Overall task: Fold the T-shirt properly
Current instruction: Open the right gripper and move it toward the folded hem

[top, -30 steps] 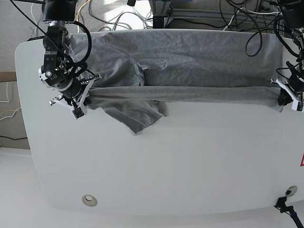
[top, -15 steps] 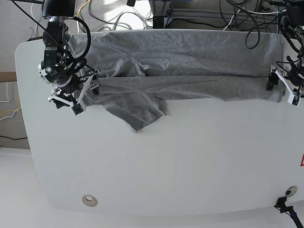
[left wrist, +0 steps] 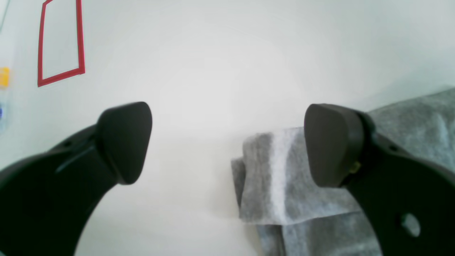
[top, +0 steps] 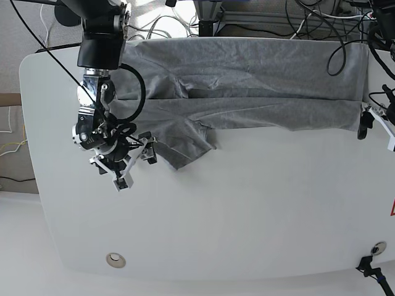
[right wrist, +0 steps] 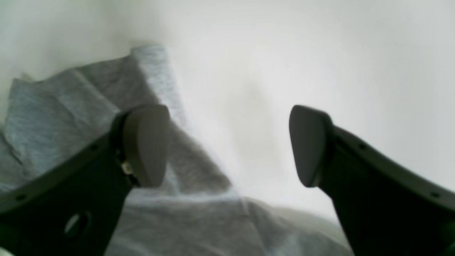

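One T-shirt [top: 247, 80] lies on the white surface [top: 247, 209]; two hands, left hand [left wrist: 227, 144] and right hand [right wrist: 227, 145], both spread wide, gripping nothing.

The left gripper [top: 378, 126] sits at the right edge of the base view, partly cut off by the frame. The T-shirt [top: 247, 83] shows only plain grey there (any lettering is out of sight), and the right arm covers its upper left part. In the right wrist view the T-shirt [right wrist: 71, 106] is blurred and runs off the left and bottom edges. In the left wrist view the red outline [left wrist: 60, 39] at upper left is cropped by the top edge.
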`<state>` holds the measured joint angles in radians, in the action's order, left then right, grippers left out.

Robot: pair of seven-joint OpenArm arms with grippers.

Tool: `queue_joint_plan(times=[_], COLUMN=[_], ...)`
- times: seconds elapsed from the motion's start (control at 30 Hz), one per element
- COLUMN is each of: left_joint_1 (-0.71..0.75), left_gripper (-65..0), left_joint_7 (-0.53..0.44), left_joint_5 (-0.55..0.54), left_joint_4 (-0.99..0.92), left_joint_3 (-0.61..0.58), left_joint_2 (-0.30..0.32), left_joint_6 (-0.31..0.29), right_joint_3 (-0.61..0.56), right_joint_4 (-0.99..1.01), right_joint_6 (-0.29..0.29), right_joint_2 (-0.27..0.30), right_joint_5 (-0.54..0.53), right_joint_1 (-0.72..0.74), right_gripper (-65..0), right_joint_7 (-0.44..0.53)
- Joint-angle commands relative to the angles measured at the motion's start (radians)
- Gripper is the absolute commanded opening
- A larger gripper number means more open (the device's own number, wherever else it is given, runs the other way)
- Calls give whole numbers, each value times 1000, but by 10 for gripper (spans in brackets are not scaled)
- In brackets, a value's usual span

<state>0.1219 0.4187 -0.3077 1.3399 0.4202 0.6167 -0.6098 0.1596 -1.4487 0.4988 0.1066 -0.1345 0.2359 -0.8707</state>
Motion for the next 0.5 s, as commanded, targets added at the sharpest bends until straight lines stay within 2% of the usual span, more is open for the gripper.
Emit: queue_joint_plan(times=[0.0,0.13,0.3,0.47], left_joint_1=[-6,-5,-3,-3], left_gripper=[0,0,0,0], left_joint_7=[-21,-21,-21,-21], left_joint_5=[-6,-6,-6,-6], left_joint_4=[14,11,11,11], left_joint_3=[10,10,9,9], left_joint_2=[25,25,24,24], left_joint_6=[3,3,3,3], right_joint_3=[1,1,-1,-2], right_joint_4=[36,81,84,85], right_joint_6=[42,82,85,111], right_joint_2=[-14,-48,-74,-110], right_joint_5=[-18,-18,-17,-15], right_joint_1=[30,32,12,12], right_gripper=[-146,-146,-150,-235], right_joint_7=[21,20,20,20])
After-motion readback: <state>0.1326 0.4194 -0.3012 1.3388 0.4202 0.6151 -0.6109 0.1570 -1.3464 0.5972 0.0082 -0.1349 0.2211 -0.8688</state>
